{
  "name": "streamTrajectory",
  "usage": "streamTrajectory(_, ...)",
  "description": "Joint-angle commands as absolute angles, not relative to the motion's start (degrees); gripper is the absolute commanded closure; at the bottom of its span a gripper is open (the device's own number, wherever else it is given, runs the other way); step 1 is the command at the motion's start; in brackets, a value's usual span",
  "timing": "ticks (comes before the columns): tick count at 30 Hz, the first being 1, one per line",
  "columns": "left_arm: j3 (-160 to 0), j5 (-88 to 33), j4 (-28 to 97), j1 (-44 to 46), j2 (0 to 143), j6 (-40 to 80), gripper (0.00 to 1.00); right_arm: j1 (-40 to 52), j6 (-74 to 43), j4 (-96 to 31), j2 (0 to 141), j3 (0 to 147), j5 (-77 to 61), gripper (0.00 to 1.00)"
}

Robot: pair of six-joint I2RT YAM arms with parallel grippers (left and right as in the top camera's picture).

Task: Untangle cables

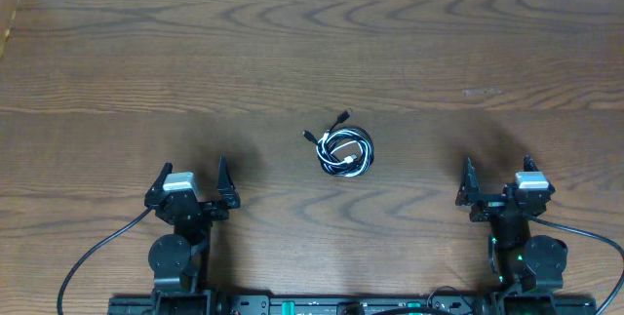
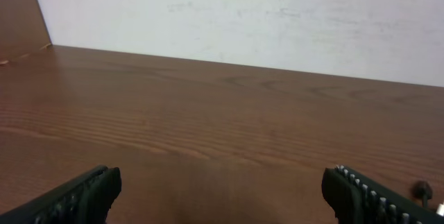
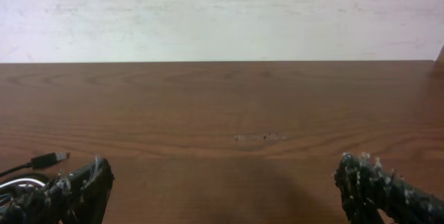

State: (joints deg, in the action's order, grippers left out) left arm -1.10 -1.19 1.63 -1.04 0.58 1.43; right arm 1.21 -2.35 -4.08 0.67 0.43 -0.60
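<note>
1. Nearest the bases, the left fingers (image 1: pixel 223 178) and the right fingers (image 1: pixel 468 177) are held low over the table (image 1: pixel 312 42), well apart from each other. Both pairs are spread wide, and nothing is held in either.
2. In the left wrist view, only bare wood is seen between the spread fingers. A small dark tip at the right edge may be a plug end, but it is too small to tell.
3. In the right wrist view, a black plug (image 3: pixel 45 160) and a bit of white loop are seen at the left edge, just beyond the left-hand finger. Nothing lies between the fingers themselves.
4. Farther out, the cables (image 1: pixel 346 151) lie mid-table, between the two arms and ahead of both. The black and white cords are wound together in one small round coil, so no long axis can be given for the bundle. Two black plug ends stick out from it toward the far left.
5. The coil is judged about equally far from both arms, with neither plainly nearer. It lies forward and to the right of the left fingers, and forward and to the left of the right fingers. The loose ends point to the left arm's side, so that arm is judged better placed for them.
6. The untangling is judged not yet begun.
7. Farthest off, a pale wall (image 3: pixel 222 9) is seen past the table's edge.
</note>
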Motion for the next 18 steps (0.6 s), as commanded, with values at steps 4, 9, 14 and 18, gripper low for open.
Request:
streamTrajectory(4, -0.23, -0.38, 4.03, -1.32, 0.3, 0.86, 0.02, 1.61, -2.09, -4.25, 0.34, 0.32, 0.01, 0.01)
streamTrajectory(9, -0.23, -0.36, 1.91, -1.32, 0.3, -0.23, 0.02, 1.58, -2.07, -4.16, 0.34, 0.32, 0.08, 0.01)
streamTrajectory(14, -0.23, -0.45, 2.59, -1.32, 0.47, -0.21, 0.02, 1.61, -0.51, -4.05, 0.34, 0.32, -1.74, 0.01)
streamTrajectory(18, -0.4, -0.64, 0.75, -1.32, 1.26, -0.25, 0.02, 1.61, 0.51, -3.4, 0.34, 0.32, -6.11, 0.01)
